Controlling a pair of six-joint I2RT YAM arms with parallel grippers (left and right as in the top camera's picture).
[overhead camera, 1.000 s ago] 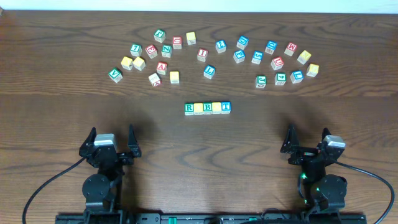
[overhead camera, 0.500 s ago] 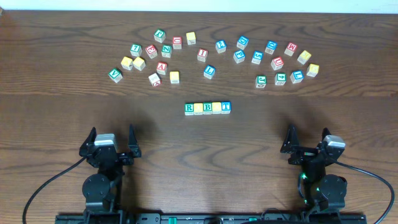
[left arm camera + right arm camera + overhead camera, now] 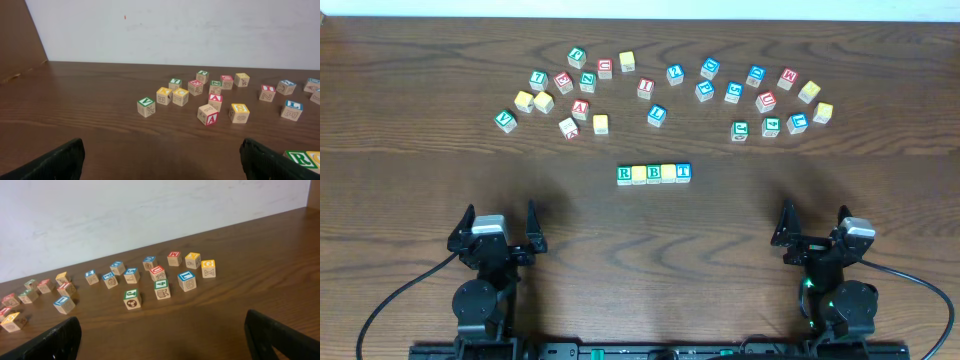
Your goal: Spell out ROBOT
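1. Nearest the camera, at the table's front edge, the left gripper is held high with its jaws spread wide and nothing between them. In its own wrist view, its dark fingers fill the bottom corners, with bare wood between.
2. Across on the other side, the right gripper is the same: jaws wide apart and holding nothing. Its fingers frame an open stretch of the wooden table.
3. Further in, at mid-table, comes the row of five blocks, packed side by side and well apart from both grippers.
4. Reading across it: the green R block, a first yellow block, the B block, a second yellow block and the blue T block. The yellow tops are too small to read from overhead.
5. Beyond the row, loose blocks lie in a wide arc. In the left bunch are a green V block, a red A block and a yellow S block.
6. In the right bunch are a green J block, a red U block and a yellow G block, none of them touching.
7. Farthest back, a white wall runs behind the table.
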